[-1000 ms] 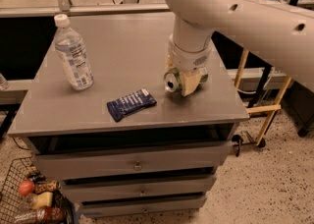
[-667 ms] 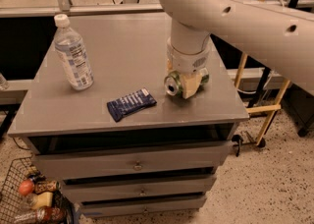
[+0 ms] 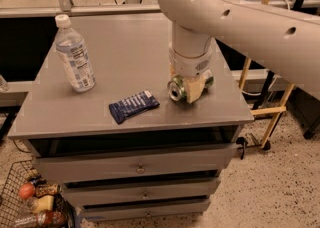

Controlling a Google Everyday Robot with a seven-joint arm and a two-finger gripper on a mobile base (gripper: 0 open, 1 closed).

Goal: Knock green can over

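The green can (image 3: 178, 90) lies tipped on its side on the grey cabinet top (image 3: 130, 57), right of centre. Its silver top faces the front left. My gripper (image 3: 189, 86) comes down from above and is right at the can, with its beige end around the can's middle. The can's green body shows only partly behind the gripper. The white arm (image 3: 235, 12) reaches in from the upper right.
A clear water bottle (image 3: 74, 54) with a white cap stands upright at the left. A flat dark blue snack wrapper (image 3: 133, 105) lies near the front edge. A wire basket of items (image 3: 30, 204) sits on the floor at lower left. A wooden stand (image 3: 265, 72) is at the right.
The arm has swung a little to the left. The can's silver top has dropped slightly toward the front. The bottle and wrapper have not moved.
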